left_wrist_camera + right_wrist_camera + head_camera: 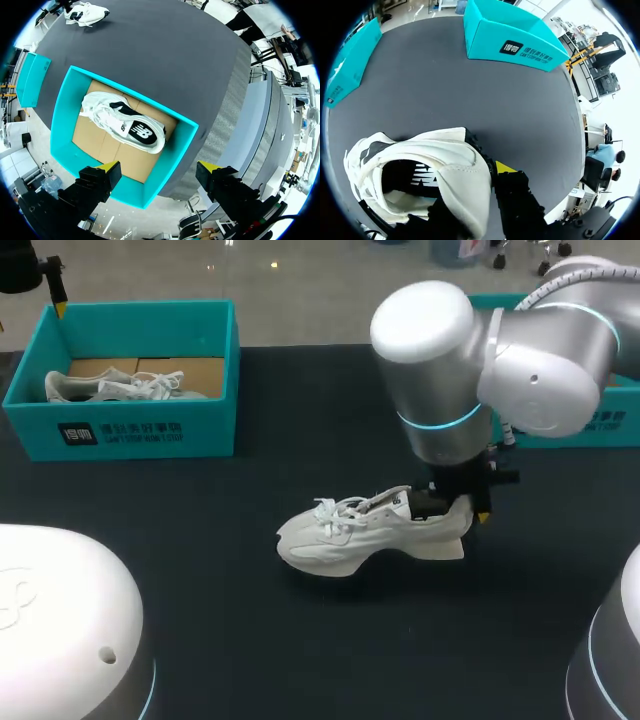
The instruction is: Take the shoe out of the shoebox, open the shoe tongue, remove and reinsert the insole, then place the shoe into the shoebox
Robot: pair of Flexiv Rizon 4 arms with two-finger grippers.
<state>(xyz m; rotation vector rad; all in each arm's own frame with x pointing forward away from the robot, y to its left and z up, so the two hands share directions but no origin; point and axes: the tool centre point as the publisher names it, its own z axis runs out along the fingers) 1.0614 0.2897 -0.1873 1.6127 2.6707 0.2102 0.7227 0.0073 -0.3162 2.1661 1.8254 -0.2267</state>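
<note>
Where the dark surface [300,640] spreads out under both arms, my right arm [480,370] reaches in from the right and bends down over its middle. At the far left corner stands the open teal shoebox [140,430], upright, with brown cardboard lining its floor. A second teal box [600,420] sits at the far right edge, mostly hidden behind my right arm.

Out of the box and well apart from it, the white shoe [350,535] is held in the air, sole down, over the middle of the surface, toe toward the left, laces loose on top, heel toward my right arm. Another white shoe [110,387] lies on its side on the cardboard inside the shoebox.

My right gripper [455,502] is clamped on the heel of the lifted shoe: the wrist view shows one yellow-tipped finger [505,167] against the outside of the heel collar and the other on the inner side. My left gripper [159,167] hangs above the shoebox, fingers spread wide and touching nothing.
</note>
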